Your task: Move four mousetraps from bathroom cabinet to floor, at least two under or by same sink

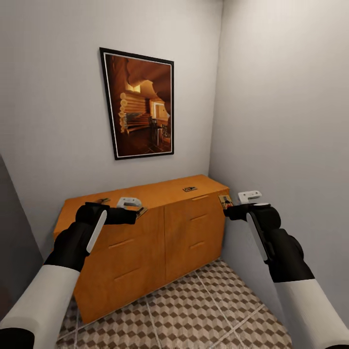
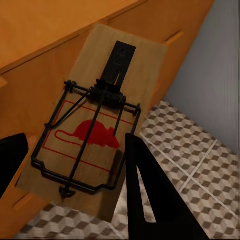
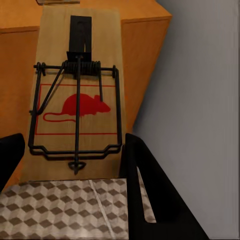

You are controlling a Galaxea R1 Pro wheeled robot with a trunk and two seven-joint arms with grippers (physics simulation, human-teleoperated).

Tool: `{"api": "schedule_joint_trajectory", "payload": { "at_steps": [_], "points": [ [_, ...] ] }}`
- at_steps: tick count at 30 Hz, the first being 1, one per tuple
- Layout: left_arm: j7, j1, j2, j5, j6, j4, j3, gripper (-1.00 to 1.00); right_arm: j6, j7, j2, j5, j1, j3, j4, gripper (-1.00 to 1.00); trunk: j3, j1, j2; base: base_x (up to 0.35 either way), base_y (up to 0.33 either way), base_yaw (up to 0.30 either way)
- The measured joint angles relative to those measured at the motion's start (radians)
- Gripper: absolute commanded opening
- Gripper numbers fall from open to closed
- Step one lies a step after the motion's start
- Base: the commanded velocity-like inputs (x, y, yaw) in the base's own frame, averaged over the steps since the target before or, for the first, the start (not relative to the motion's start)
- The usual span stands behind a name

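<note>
Each gripper holds one mousetrap in front of an orange dresser. My left gripper (image 1: 132, 215) is shut on a tan mousetrap (image 1: 141, 210) by the dresser's upper left drawer. The left wrist view shows that mousetrap (image 2: 95, 120), with black wire and a red mouse print, between the fingers (image 2: 150, 195). My right gripper (image 1: 230, 211) is shut on a second mousetrap (image 1: 225, 200) at the dresser's right corner. This mousetrap (image 3: 77, 100) sits flat between the fingers (image 3: 150, 190). The bathroom floor (image 1: 203, 310) lies below. The sink is out of view.
The orange dresser (image 1: 160, 237) stands against the back wall with two small flat objects (image 1: 190, 188) (image 1: 102, 199) on its top. A framed picture (image 1: 140, 109) hangs above it. A grey wall (image 1: 291, 145) is close on the right, and a dark panel (image 1: 14, 242) on the left.
</note>
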Motion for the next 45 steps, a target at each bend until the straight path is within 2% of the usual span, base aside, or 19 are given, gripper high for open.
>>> {"api": "schedule_joint_trajectory", "payload": {
  "at_steps": [8, 14, 26, 39, 43, 44, 45],
  "points": [
    [0.000, 0.000, 0.000, -0.001, -0.002, 0.005, 0.000, -1.00, 0.000, 0.000, -0.001, 0.000, 0.000, 0.000, 0.007, -1.00, 0.000, 0.000, 0.000, -0.334, 0.000, 0.000],
    [0.001, 0.000, 0.000, -0.001, -0.005, 0.039, 0.000, -1.00, 0.000, -0.002, -0.002, -0.007, 0.000, 0.000, 0.016, -1.00, 0.000, 0.000, 0.000, -0.329, 0.000, 0.000],
    [0.002, 0.000, 0.000, -0.003, -0.008, 0.052, -0.001, -1.00, 0.000, -0.003, -0.003, -0.009, 0.000, 0.000, 0.018, -1.00, 0.000, 0.000, 0.000, -0.085, 0.000, 0.000],
    [0.003, 0.000, -0.002, -0.002, -0.008, 0.069, -0.001, -1.00, 0.000, -0.003, -0.003, -0.009, 0.000, 0.000, 0.058, -1.00, 0.000, 0.000, 0.000, -0.306, -0.004, 0.000],
    [0.004, 0.000, -0.005, -0.007, -0.016, 0.130, -0.001, -1.00, 0.000, -0.003, -0.004, -0.009, -0.002, -0.001, 0.113, -1.00, 0.000, 0.000, 0.000, -0.323, -0.060, 0.000],
    [0.004, 0.000, -0.006, -0.009, -0.035, 0.161, -0.001, -1.00, 0.000, -0.003, -0.004, -0.009, -0.003, -0.001, 0.129, -1.00, 0.000, 0.000, 0.000, -0.324, -0.081, 0.000],
    [0.006, 0.000, -0.006, -0.010, -0.096, 0.222, -0.001, -1.00, 0.000, -0.002, -0.004, -0.010, -0.004, -0.001, 0.157, -1.00, 0.000, 0.000, 0.000, -0.323, -0.087, 0.000]
  ]
}}
